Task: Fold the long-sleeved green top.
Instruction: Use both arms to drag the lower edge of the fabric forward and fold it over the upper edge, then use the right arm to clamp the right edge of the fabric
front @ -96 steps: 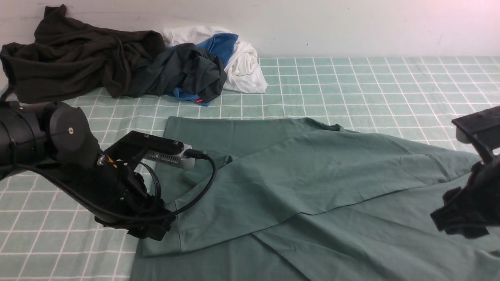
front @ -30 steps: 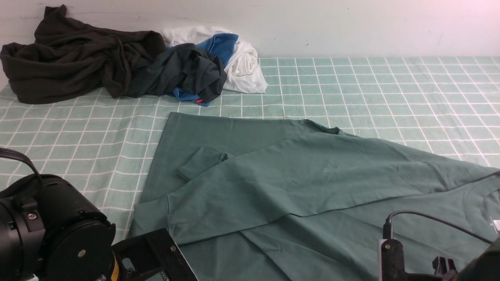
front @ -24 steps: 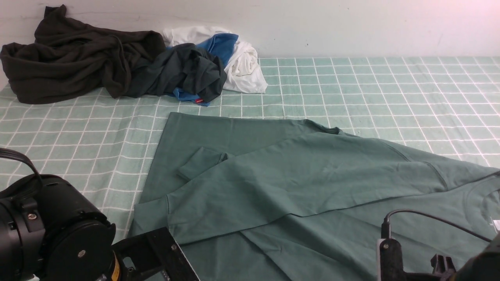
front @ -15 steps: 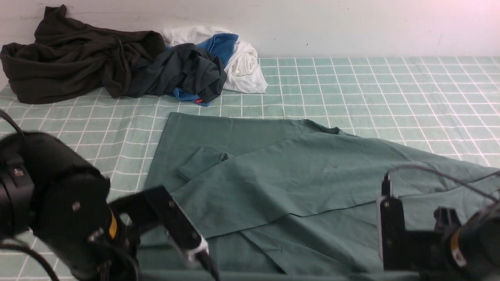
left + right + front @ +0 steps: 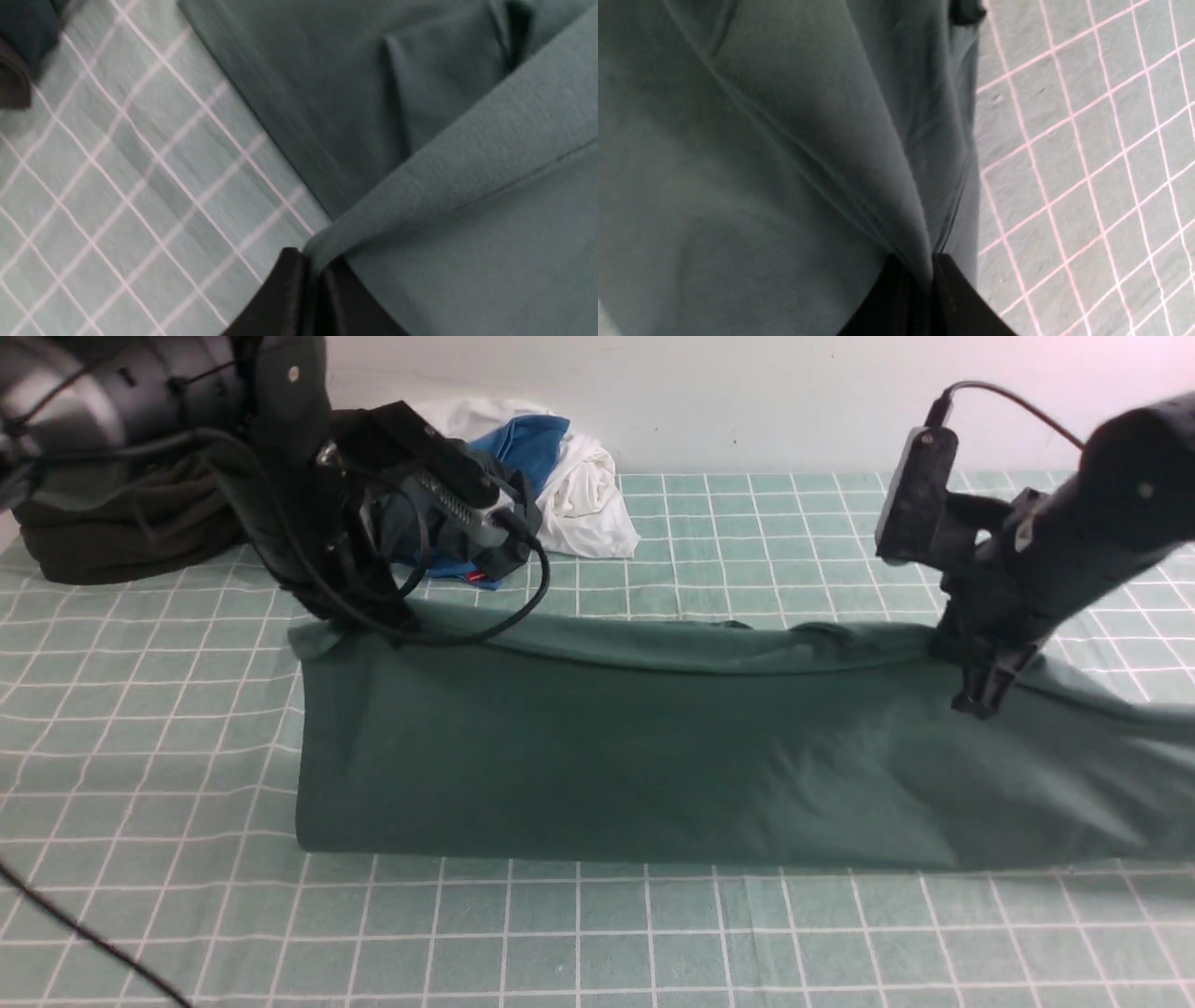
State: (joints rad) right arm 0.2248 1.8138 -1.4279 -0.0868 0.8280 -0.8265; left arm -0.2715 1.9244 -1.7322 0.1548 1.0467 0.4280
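Left end effector [image 5: 372,616]: jaws closed down on a thin fold at the left corner of the green long-sleeved top [image 5: 607,756]. My left wrist view confirms that only fabric sits between the black fingers [image 5: 289,280].

Right end effector [image 5: 978,695]: likewise clamped on the far edge of the top, toward its right end. In my right wrist view the cloth gathers into pleats that run into the closed fingertips [image 5: 901,280].

Change noted: half a second ago both arms were low at the near edge of the top, with the sleeves still showing, crossed over the body. Both arms now stand at its far side. The near half has come over with them and covers the sleeves. The top shows as one long band across the middle of the checked surface [image 5: 653,933], with a smooth fold along its near edge. The held edge stretches between my two end effectors. Its right end runs out of the front view.

Unchanged: the dark garments [image 5: 121,527], the white garment [image 5: 588,495] and the blue garment [image 5: 527,439] lie heaped by the far wall, apart from the top.
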